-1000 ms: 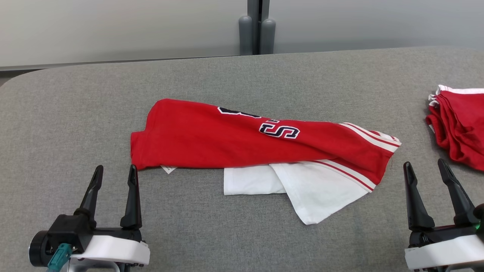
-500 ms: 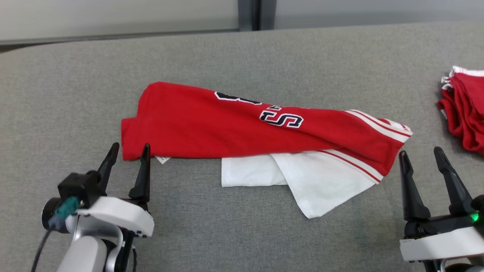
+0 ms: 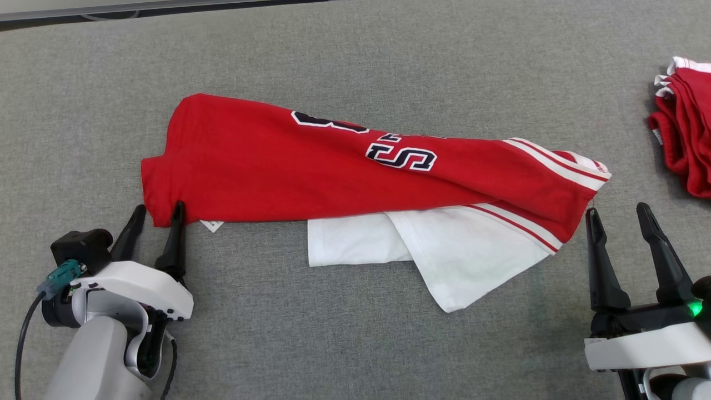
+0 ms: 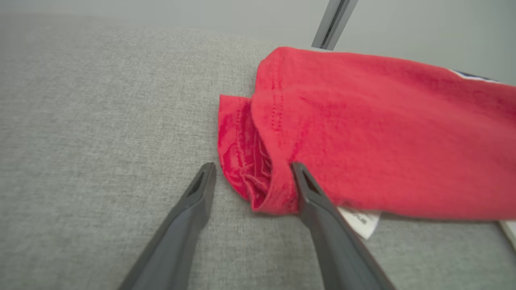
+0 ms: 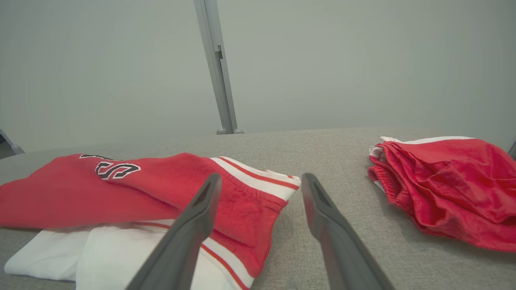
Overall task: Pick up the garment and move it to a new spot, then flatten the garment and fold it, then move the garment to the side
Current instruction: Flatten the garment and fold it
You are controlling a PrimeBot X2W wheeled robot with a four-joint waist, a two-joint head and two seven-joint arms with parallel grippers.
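Garment: a red jersey [image 3: 311,172] with navy lettering edged in white, white stripes at one end, and white panels showing under its near edge.

Where it lies: in the middle of the grey cloth-covered table [image 3: 355,50], running left to right. It is loosely doubled over on itself rather than spread flat. A separate heap of red cloth [image 3: 686,139] lies well apart at the table's right edge.

Left gripper [image 3: 159,207]: the jaws are spread wide and straddle the jersey's near left corner. In the left wrist view the bunched hem sits between the two fingers and the right-hand finger touches the cloth. Nothing is pinched yet.

Right gripper [image 3: 616,210]: the jaws are spread wide and empty, just beside the striped end. Whether it touches the cloth cannot be told.

Step, as judged: the opening pick-up, with the grasp about to be made.

Handling: likely a light, limp knit. It should sag and drape once lifted, and its loose layers may slide over one another. It is not fragile, but it may drag on the rough table cover.

Where to hold: the stitched hem at the left corner, where the cloth is thickest, and the striped band at the right end.

Risk: the jaws may catch only the top layer or the small white label [image 3: 212,225], leaving the white panels to trail.
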